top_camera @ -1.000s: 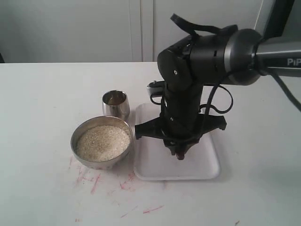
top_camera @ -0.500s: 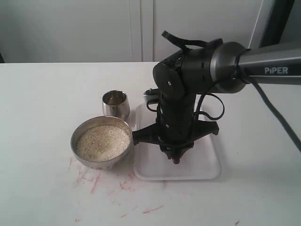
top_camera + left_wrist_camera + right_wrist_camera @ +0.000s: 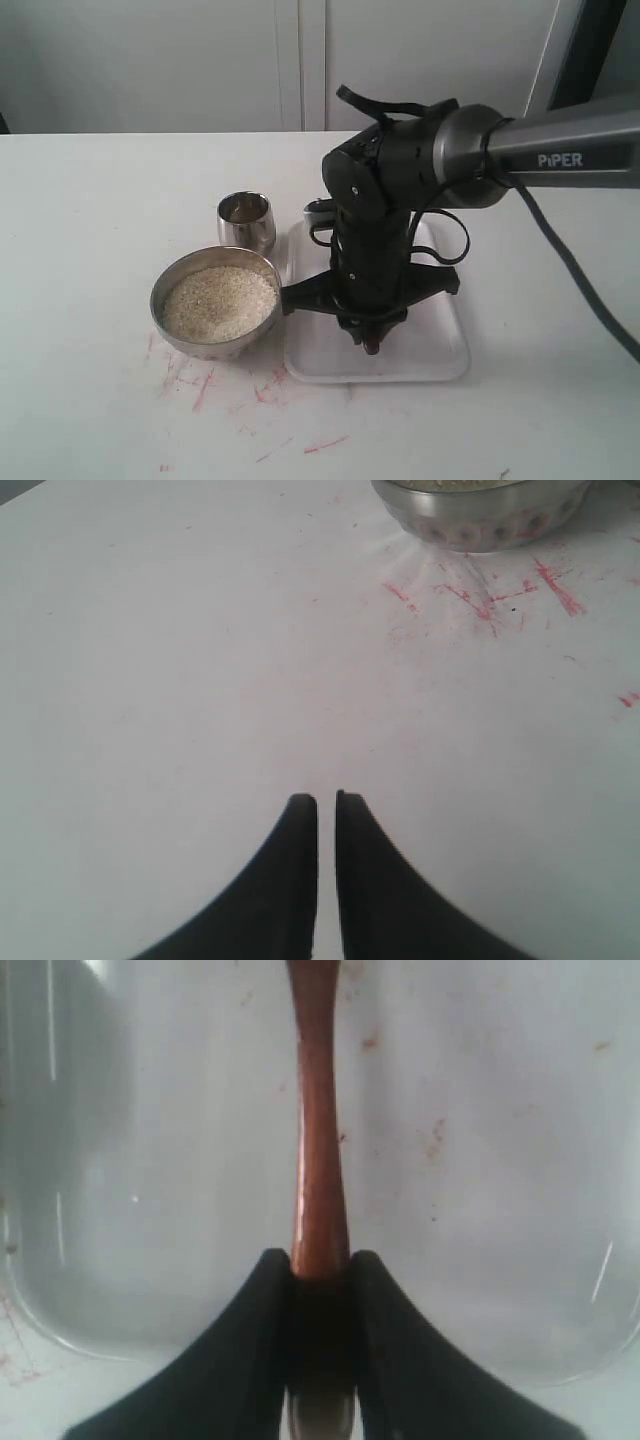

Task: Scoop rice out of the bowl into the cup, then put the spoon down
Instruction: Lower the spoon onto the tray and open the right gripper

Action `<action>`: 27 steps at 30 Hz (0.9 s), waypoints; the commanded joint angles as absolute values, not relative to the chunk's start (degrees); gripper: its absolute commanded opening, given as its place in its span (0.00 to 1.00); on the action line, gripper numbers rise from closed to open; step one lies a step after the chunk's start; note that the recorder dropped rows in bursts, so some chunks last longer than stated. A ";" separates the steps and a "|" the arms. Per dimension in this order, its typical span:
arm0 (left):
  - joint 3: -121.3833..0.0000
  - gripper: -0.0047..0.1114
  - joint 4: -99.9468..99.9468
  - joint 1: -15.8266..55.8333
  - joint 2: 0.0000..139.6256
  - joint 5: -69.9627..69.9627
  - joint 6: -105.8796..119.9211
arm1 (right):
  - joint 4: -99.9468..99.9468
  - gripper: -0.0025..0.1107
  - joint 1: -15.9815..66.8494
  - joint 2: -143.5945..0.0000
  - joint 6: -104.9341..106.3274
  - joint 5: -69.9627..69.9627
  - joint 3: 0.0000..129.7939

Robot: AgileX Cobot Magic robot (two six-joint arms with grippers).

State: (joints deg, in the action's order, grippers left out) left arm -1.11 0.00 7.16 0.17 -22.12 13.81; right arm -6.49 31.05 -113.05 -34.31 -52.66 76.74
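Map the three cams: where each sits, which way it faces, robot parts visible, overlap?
Exterior: off the arms, above the table, facing bowl, cup and tray; shows the right arm and right gripper.
Left wrist: arm-mounted, looking past the part-open left gripper at table, red marks and the bowl's side.
Right wrist: arm-mounted, looking down at the tray; right gripper clamps the spoon.
Shared: bowl and red marks, exterior and left wrist; tray, exterior and right wrist.
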 commanded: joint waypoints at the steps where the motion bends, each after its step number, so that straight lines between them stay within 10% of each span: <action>1: -0.58 0.16 0.00 7.56 0.00 -24.48 13.47 | -7.21 0.02 30.65 -114.34 -33.61 -52.36 76.48; 27: -0.58 0.16 0.00 7.56 0.00 -24.48 13.47 | -7.42 0.02 30.65 -114.84 -32.49 -50.38 76.48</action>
